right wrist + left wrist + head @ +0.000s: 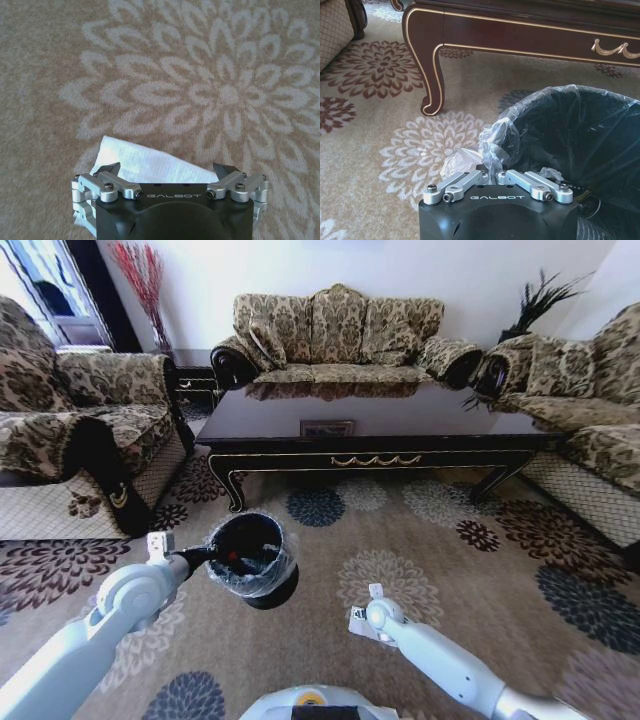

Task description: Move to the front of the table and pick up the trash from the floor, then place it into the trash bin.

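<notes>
Robot is on the floor [440, 540] in front of the table [370, 455], facing its long front apron.

Right end effector [168, 169] is low over the carpet, fingers spread wide, straddling the white paper square [150, 162], which lies flat just beside a cream flower medallion [200, 95]. No contact with the paper visible yet. In the head view the right end effector [372, 606] sits near the robot, with the paper at its tip.

Left end effector [496, 176] is at the near rim of the trash bin [250, 558], fingers pressed together with clear liner bag [495, 142] bunched right at them; pinching the liner or only touching it, can't tell. Something small and red shows inside the bin in the head view; too small to identify.

Handling, as a judgement: the paper looks featherlight, thin and limp, lying flush on the pile, so it will likely crumple when pinched. Best bet is the raised edge or a corner, fingers pressing into the carpet to gather it. Not fragile; it may slip or flutter.

Readable writing: "GALBOT" on both end effector bodies.
</notes>
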{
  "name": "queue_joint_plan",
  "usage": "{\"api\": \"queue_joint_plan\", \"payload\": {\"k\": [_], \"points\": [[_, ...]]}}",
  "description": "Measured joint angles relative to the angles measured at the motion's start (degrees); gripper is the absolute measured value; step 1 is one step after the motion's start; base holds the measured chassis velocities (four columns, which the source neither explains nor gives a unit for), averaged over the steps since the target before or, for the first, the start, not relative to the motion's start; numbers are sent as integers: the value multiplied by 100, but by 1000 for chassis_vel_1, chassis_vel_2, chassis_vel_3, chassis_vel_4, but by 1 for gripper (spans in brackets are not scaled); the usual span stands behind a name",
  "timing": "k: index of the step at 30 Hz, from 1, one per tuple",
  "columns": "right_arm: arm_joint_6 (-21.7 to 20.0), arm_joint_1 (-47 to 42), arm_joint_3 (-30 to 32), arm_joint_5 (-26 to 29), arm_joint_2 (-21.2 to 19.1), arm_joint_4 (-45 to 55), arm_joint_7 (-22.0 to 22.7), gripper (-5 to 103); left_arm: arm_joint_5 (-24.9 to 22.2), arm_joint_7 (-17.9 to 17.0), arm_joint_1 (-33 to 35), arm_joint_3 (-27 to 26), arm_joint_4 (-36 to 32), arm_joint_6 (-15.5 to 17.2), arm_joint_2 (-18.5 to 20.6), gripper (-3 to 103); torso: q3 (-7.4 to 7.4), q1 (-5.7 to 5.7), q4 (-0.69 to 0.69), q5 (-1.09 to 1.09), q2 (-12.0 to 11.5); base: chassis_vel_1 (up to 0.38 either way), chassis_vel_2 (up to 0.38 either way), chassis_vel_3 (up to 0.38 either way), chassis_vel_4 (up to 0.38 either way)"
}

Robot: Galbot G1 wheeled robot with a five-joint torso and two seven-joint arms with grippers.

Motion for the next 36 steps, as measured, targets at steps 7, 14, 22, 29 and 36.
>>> {"api": "queue_joint_plan", "payload": {"k": [7,14,22,29,36], "points": [[20,50,-15,-84,42,-169,-112,92,10,16,-6,5,32,-8,-10,3,0,0,0,0,0,0,0,0,0],[30,-25,-32,-259,82,-267,-197,70,12,28,-24,11,42,-11,-16,3,-1,0,0,0,0,0,0,0,0],[45,-104,-14,-338,79,-221,-223,37,37,28,5,21,30,-11,-51,3,-1,0,3,3,0,0,0,0,0],[107,-146,6,-292,-138,157,-119,15,41,30,12,4,12,-17,-50,3,0,0,-3,0,0,0,0,0,0],[142,-320,241,49,-531,1339,35,0,111,43,46,2,22,-46,-47,3,0,0,0,0,0,0,0,0,0]]}}
